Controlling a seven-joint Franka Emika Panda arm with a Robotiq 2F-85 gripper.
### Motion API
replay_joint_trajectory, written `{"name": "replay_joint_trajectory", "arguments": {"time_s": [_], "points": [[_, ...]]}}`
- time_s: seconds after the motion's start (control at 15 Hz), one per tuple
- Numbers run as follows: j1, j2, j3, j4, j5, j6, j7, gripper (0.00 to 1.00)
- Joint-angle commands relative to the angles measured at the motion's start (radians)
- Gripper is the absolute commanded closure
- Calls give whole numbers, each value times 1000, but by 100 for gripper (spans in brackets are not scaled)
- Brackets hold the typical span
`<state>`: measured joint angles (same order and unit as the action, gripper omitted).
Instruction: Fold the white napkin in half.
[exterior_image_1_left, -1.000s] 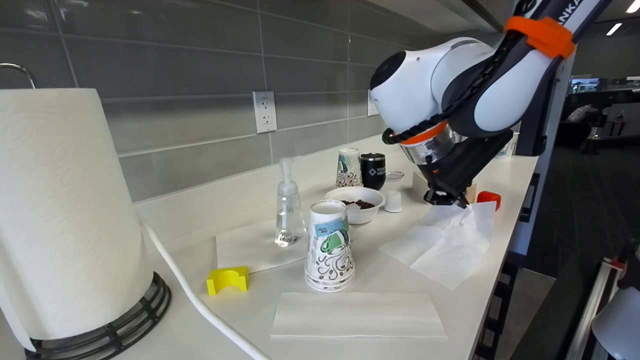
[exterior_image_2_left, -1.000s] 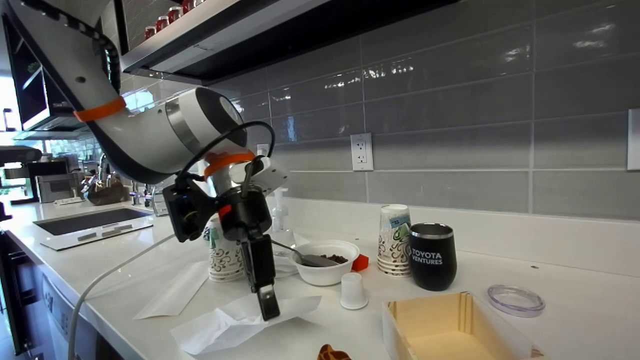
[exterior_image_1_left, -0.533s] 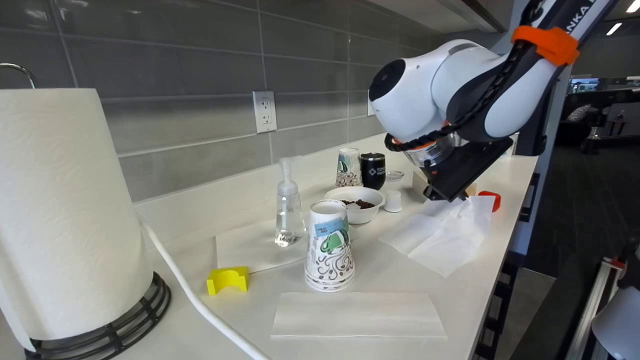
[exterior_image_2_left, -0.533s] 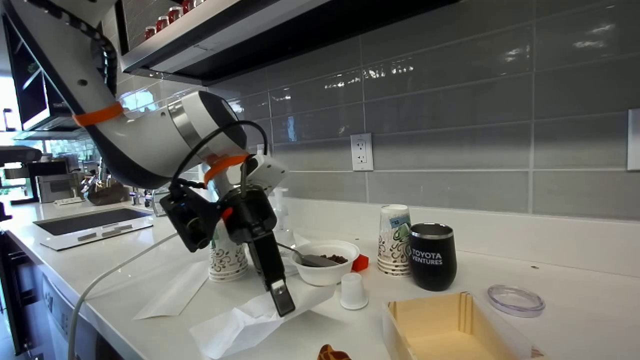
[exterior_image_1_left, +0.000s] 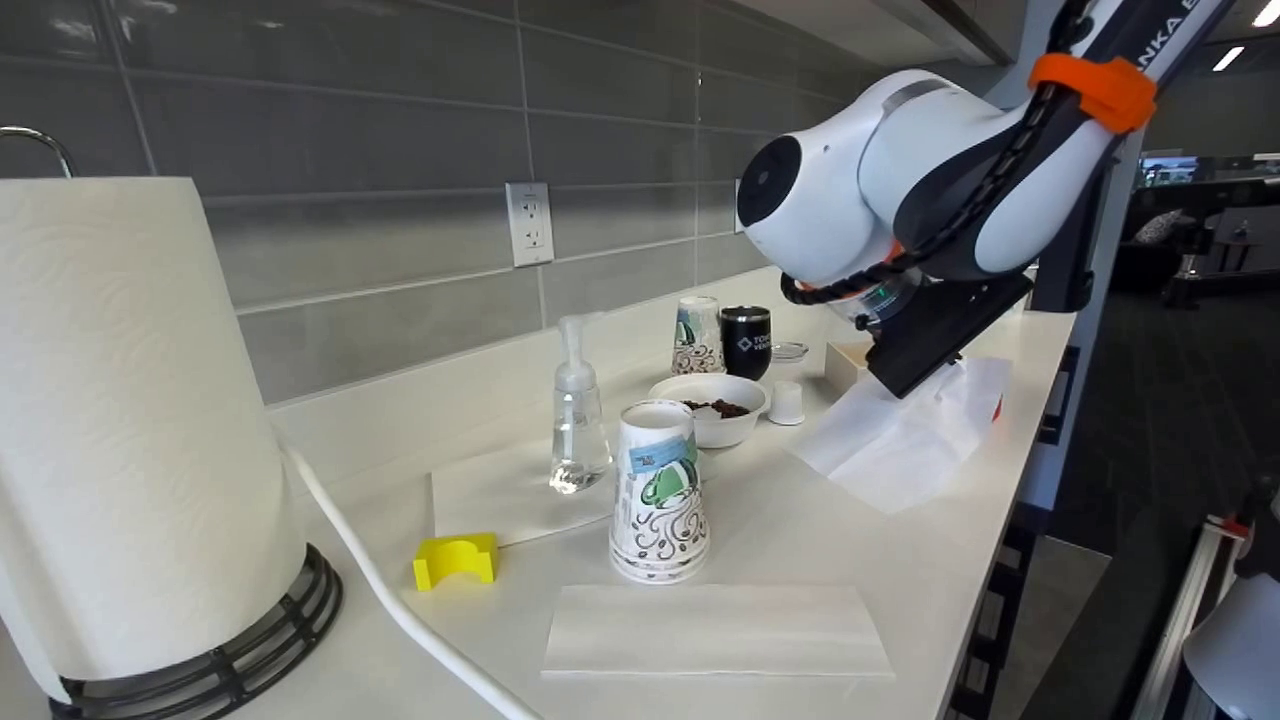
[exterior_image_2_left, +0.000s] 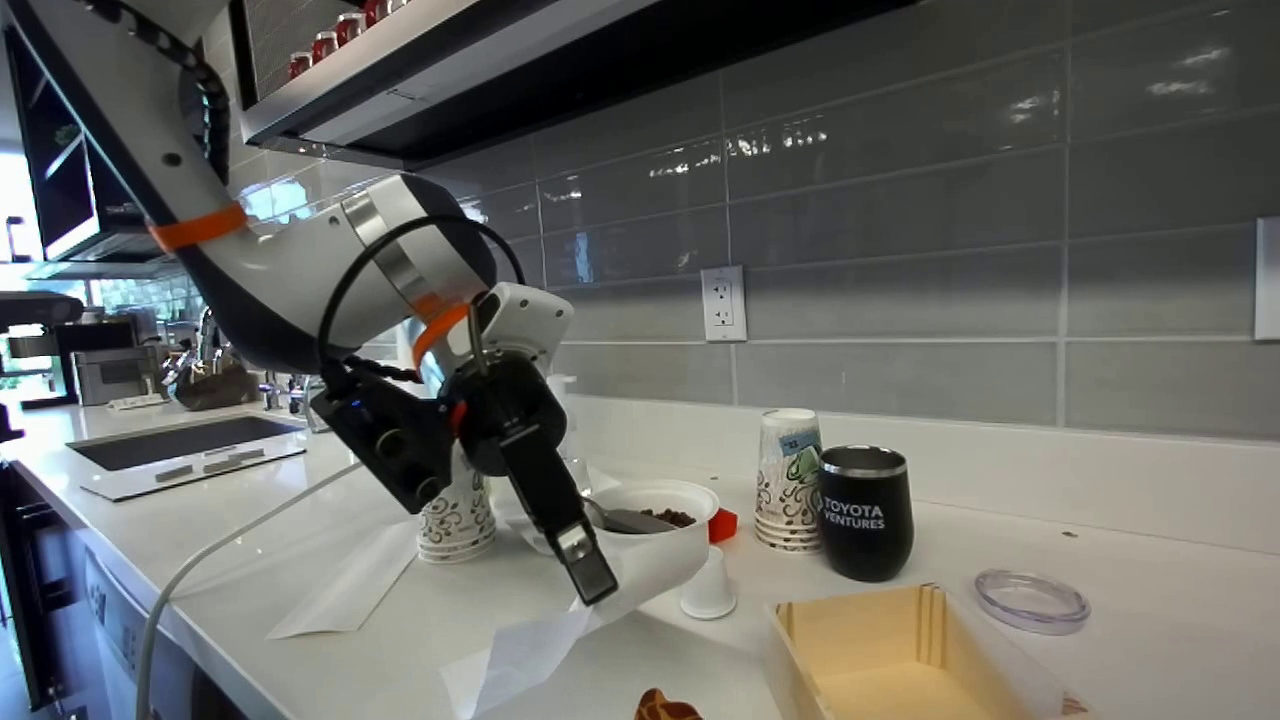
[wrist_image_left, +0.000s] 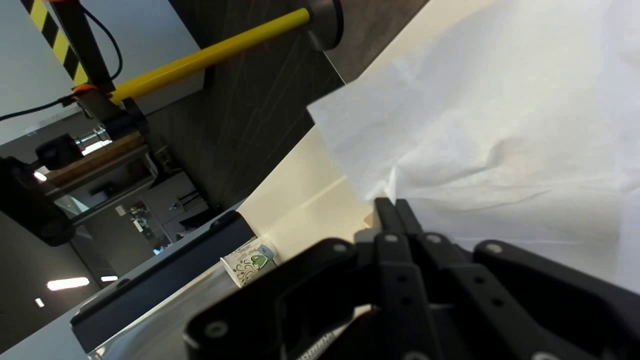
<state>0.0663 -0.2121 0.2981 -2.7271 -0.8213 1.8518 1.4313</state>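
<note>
The white napkin (exterior_image_1_left: 900, 440) is thin and creased, and it hangs from my gripper over the counter. In an exterior view the napkin (exterior_image_2_left: 650, 572) is lifted, with one side curling up in front of the white bowl and the lower part drooping to the counter. In the wrist view the napkin (wrist_image_left: 500, 110) spreads to the right, with a pinched fold between the fingertips. My gripper (wrist_image_left: 392, 202) is shut on this fold. In the exterior views the gripper (exterior_image_2_left: 590, 575) is tilted, and its fingertips (exterior_image_1_left: 952, 362) are partly hidden.
A white bowl (exterior_image_2_left: 655, 500) and a small white cup (exterior_image_2_left: 706, 588) stand close beside the napkin. A wooden box (exterior_image_2_left: 925, 640) and black tumbler (exterior_image_2_left: 866, 515) are nearby. A patterned cup stack (exterior_image_1_left: 660, 500) and flat white rectangular sheet (exterior_image_1_left: 715, 630) lie nearer the towel roll (exterior_image_1_left: 130, 430).
My gripper has tilted and moved with the napkin toward the wooden box's side. The napkin has risen off the counter more, and its trailing edge has slid along behind it.
</note>
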Motion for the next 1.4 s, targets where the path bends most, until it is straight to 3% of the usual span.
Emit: {"name": "replay_joint_trajectory", "arguments": {"time_s": [0.0,0.4,0.53,0.73,0.87,1.33], "points": [[46,-8,-35,11,-6,11,-5,100],[49,-154,-151,-40,49,304,-198,100],[35,-216,-190,-57,80,345,-265,100],[12,-267,-217,-16,135,288,-375,100],[-8,-349,-220,-46,158,269,-420,100],[-61,-484,-202,-24,214,175,-584,100]]}}
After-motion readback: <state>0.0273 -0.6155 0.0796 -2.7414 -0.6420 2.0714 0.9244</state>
